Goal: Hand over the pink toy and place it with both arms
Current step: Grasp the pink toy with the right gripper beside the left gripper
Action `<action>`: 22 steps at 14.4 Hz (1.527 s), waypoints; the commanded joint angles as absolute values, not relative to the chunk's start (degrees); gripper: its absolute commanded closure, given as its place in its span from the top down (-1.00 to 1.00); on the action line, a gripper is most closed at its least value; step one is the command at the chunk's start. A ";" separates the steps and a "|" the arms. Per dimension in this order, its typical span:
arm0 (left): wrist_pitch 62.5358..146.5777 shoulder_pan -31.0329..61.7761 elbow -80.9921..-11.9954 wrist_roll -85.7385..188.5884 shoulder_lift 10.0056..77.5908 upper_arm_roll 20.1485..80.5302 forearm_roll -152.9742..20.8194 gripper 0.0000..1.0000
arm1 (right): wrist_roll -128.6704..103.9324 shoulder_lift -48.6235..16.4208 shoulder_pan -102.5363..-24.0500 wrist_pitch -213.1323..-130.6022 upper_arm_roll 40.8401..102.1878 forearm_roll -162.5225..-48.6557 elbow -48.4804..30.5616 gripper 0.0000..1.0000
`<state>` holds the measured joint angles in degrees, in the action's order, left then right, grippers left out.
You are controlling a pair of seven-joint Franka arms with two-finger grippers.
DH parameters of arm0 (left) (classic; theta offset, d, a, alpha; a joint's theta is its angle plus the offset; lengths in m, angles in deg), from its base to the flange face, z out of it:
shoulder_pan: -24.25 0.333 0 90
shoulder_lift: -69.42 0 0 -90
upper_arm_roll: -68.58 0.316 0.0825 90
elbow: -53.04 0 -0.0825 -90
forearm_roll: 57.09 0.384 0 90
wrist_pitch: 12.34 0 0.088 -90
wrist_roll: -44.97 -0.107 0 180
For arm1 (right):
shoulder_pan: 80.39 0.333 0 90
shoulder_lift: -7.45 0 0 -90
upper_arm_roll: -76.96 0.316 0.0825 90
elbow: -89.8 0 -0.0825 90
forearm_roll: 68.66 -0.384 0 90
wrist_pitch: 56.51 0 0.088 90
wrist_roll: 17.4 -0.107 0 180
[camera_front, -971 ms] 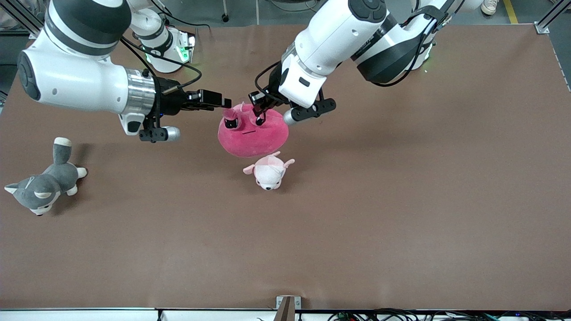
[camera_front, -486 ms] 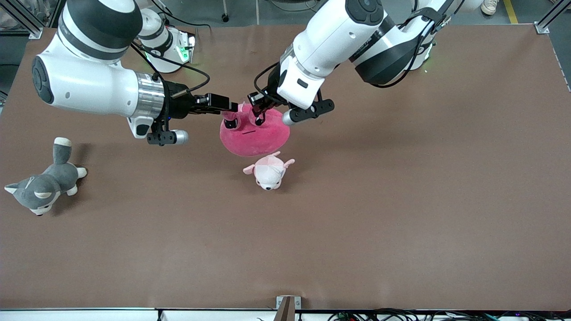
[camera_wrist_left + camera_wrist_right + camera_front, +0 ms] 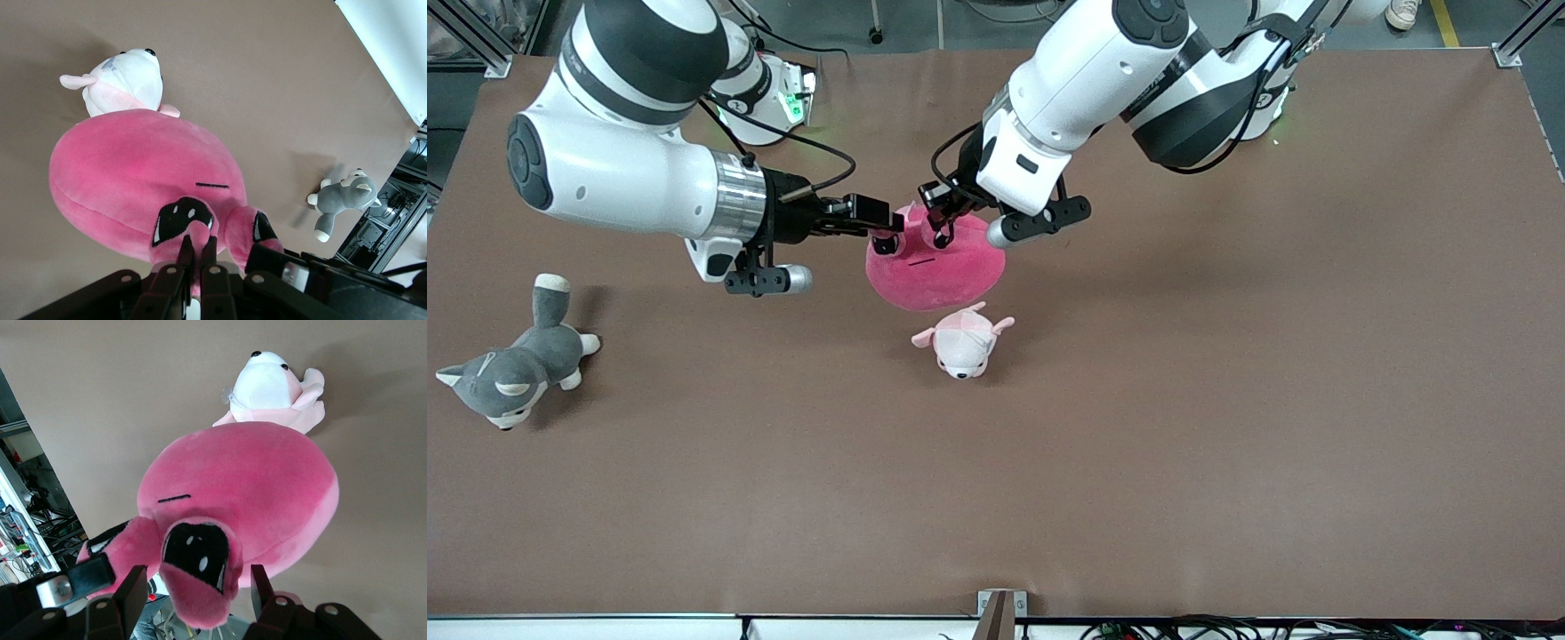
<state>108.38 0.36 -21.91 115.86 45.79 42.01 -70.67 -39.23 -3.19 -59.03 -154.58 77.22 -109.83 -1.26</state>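
The pink toy point(image 3: 941, 268), a round hot-pink plush with angry black eyes, hangs well above the table. My left gripper point(image 3: 941, 233) is shut on one of its ears; the left wrist view shows the two fingers point(image 3: 197, 245) pinching that ear above the toy's body point(image 3: 133, 173). My right gripper point(image 3: 887, 222) comes in at a downward slant from the right arm's end. It is open, with the toy's other ear point(image 3: 197, 587) between its spread fingers point(image 3: 131, 593). I cannot tell whether they touch the ear.
A small pale pink-and-white plush point(image 3: 963, 342) lies on the brown table point(image 3: 1227, 400), just nearer to the front camera than the hanging toy. It also shows in the left wrist view point(image 3: 123, 80) and the right wrist view point(image 3: 273, 390). A grey-and-white husky point(image 3: 516, 366) lies toward the right arm's end.
My right gripper has moved in toward the pink toy, and its open fingers now stand on either side of an ear. The left gripper and toy have hardly moved.
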 commanded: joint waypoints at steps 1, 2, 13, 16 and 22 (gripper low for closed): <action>108.68 -0.28 -20.34 116.43 45.16 42.30 -71.59 -1.00 | -39.55 -4.06 -57.81 -156.61 76.79 -108.82 -0.11 0.36; 108.68 -0.36 -20.26 116.34 45.16 42.30 -71.59 -1.00 | -39.46 -4.06 -57.72 -156.62 76.79 -108.73 -0.11 0.32; 108.68 -0.36 -20.35 116.08 45.16 42.38 -71.59 -1.00 | -38.05 -4.06 -58.24 -156.09 76.70 -107.24 -0.20 -0.84; 108.68 -0.36 -20.43 115.99 45.07 42.39 -71.59 -0.97 | -37.88 -4.06 -58.51 -155.74 76.52 -107.24 -0.20 -0.95; 108.59 0.60 -20.52 115.73 45.86 42.65 -70.97 0.08 | -37.97 -3.54 -60.35 -152.06 76.26 -106.80 -0.20 -0.99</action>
